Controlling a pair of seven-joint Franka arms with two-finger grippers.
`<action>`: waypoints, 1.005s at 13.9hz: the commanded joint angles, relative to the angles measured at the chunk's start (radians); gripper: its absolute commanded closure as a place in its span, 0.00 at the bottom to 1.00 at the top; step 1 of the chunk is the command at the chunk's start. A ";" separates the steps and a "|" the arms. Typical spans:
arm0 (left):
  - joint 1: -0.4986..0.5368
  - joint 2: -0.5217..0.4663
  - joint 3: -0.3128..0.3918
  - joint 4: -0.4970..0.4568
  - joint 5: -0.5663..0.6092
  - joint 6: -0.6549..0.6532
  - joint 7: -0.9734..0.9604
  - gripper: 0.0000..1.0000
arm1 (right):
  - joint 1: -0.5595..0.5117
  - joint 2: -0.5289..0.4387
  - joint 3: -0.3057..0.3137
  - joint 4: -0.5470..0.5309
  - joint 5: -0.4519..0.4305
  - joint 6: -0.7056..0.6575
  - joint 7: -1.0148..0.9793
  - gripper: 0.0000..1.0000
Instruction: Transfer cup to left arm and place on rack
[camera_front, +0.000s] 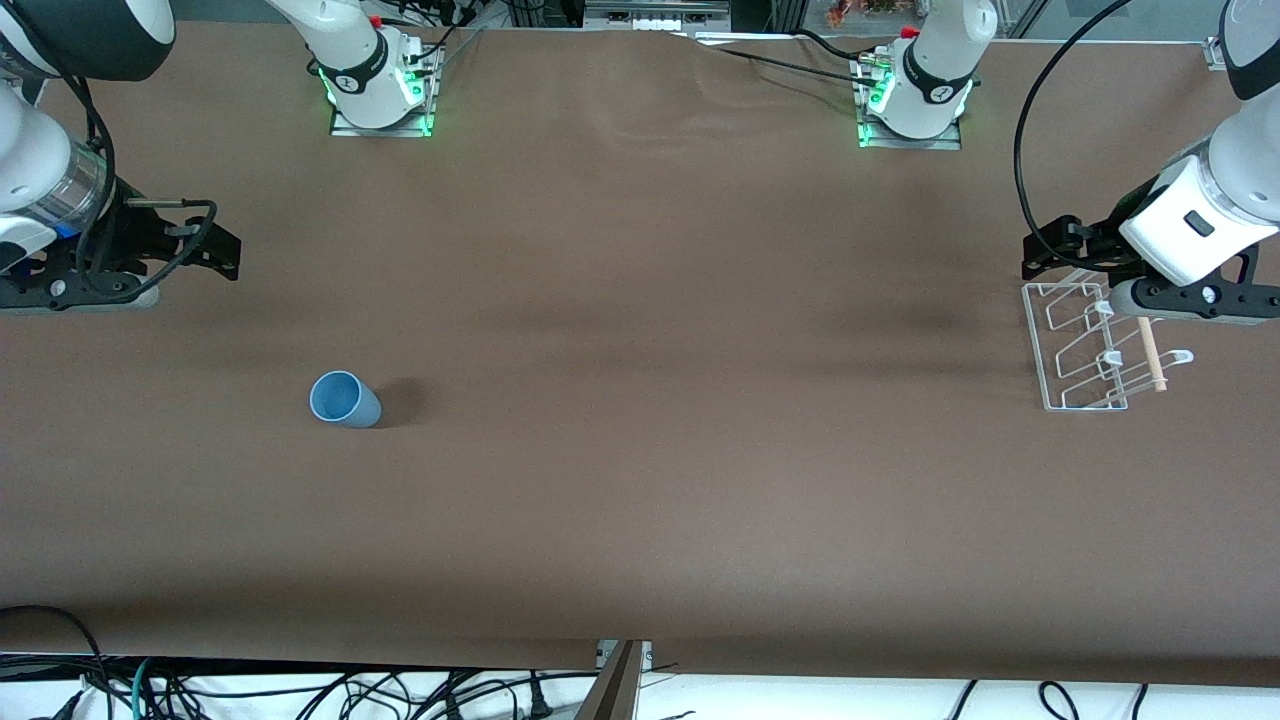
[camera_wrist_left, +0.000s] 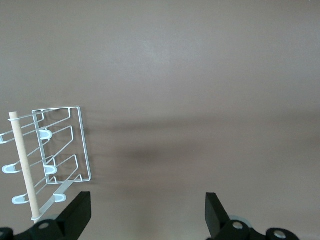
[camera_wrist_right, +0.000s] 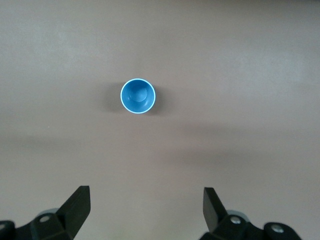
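The light-blue cup (camera_front: 344, 399) stands upright and empty on the table, mouth up, well apart from the white wire rack (camera_front: 1085, 348), which sits toward the left arm's end.

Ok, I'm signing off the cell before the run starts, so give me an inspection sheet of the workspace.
Surface: brown table, bare apart from the job's things.
Job's things: light-blue cup upright, mouth up, toward the right arm's end; white wire rack with wooden dowel toward the left arm's end.
Clutter: nothing seen.
Grippers: right gripper open, empty, up over the table with the cup in its view; left gripper open, empty, over the table beside the rack.
Cables: black cable looping to the left arm; loose cables below the table's near edge.
Surroundings: both arm bases lit green.
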 joint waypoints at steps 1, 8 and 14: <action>0.008 0.007 -0.006 0.021 0.019 -0.027 0.001 0.00 | -0.005 0.017 0.002 0.037 0.007 -0.021 -0.009 0.00; 0.000 0.013 -0.013 0.021 0.022 -0.023 0.004 0.00 | -0.005 0.023 0.002 0.036 0.007 -0.017 -0.006 0.00; -0.001 0.011 -0.016 0.021 0.008 -0.024 0.007 0.00 | -0.015 0.077 0.001 0.034 0.007 -0.002 0.003 0.00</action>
